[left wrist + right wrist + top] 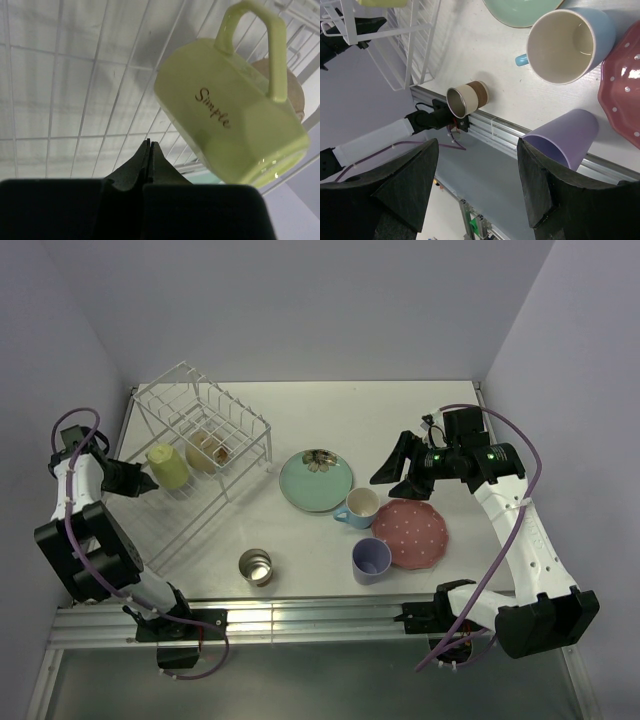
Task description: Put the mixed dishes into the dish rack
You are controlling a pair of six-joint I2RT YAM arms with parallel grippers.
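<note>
Left jaws: left gripper (pixel 150 145) clenched tight on nothing, tips just at nine o'clock of the yellow mug (pixel 230 115).
Right jaws: right gripper (pixel 476 145) spread wide and empty, hanging above the table's three o'clock side.
Yellow mug: on the lower tray of the dish rack (pixel 200 405), at the table's ten o'clock.
Cream bowl (pixel 207 452): under the raised tier, at the mug's two o'clock.
Table centre: mint-green flower plate (pixel 315 485), with the light blue mug (pixel 358 506) just at its five o'clock.
Four o'clock: pink white-dotted plate (pixel 415 535), lavender cup (pixel 371 560) beside it.
Six o'clock: small shiny metal cup (pixel 256 566), apart from the rest.
</note>
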